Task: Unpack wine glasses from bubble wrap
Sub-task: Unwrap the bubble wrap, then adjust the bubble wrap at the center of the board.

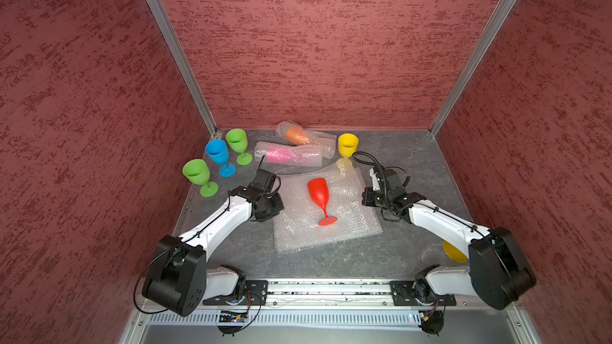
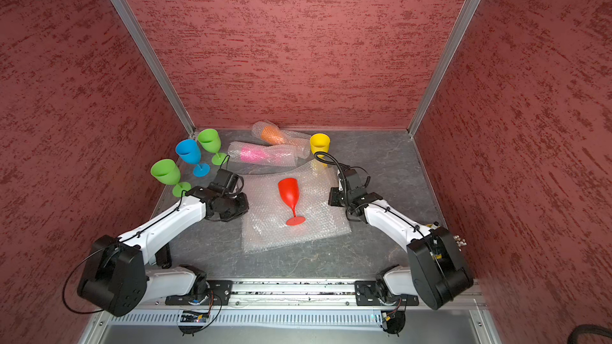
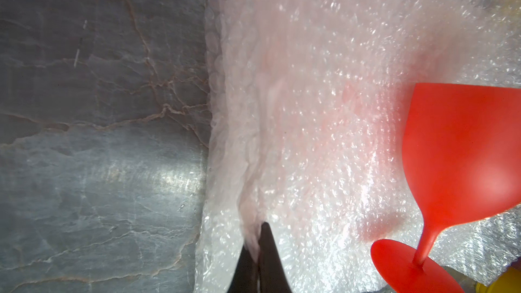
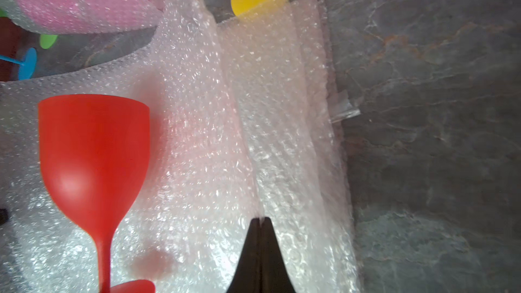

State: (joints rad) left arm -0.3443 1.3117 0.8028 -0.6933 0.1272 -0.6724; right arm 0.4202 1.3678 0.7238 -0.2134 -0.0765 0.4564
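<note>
The flat bubble wrap sheet (image 1: 347, 226) is pinched at opposite edges by the closed jaws of the left gripper (image 3: 260, 228) and the right gripper (image 4: 260, 220). The red goblet (image 1: 319, 193) is laid on its side on this sheet. Farther back, a pink goblet (image 1: 276, 154) and an orange goblet (image 1: 296, 135) are enclosed in bubble wrap rolls (image 1: 311, 157).

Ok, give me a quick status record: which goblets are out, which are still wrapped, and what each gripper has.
unwrapped, upright: green goblets, blue goblet, yellow goblet
unwrapped, lying down: red goblet, on the flat sheet
still wrapped: orange goblet, pink goblet, both lying at the back
left gripper: shut on the flat sheet's edge
right gripper: shut on the flat sheet's opposite edge
</note>
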